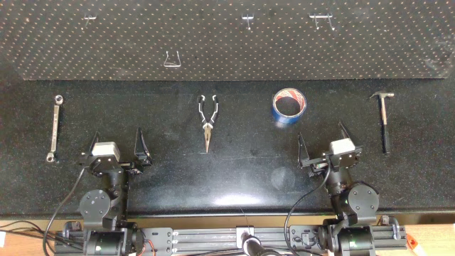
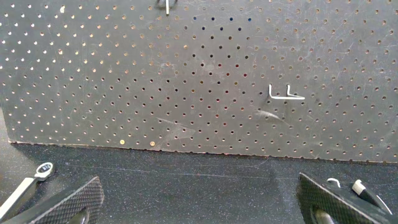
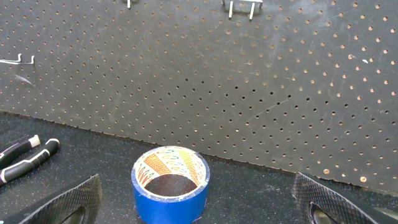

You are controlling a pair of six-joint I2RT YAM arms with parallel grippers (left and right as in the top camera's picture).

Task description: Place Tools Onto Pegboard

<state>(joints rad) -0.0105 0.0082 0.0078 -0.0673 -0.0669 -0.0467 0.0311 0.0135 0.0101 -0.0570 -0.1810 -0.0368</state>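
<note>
Left hand (image 1: 118, 136) and right hand (image 1: 321, 132) sit low, splayed, facing pegboard (image 1: 227, 43).

You have a black pegboard (image 1: 284, 50) at 12 o'clock, pale holes in a regular grid. Tape (image 3: 169, 208) at 2 o'clock: blue outside, orange-yellow print inside. Wrench (image 1: 53, 128), 9 o'clock: silver. Pliers (image 3: 28, 163): black grips, metal tips.

Left gripper (image 1: 117, 147) low near its base, jaws spread wide, right gripper (image 1: 323, 146) likewise, fingers parted
</note>
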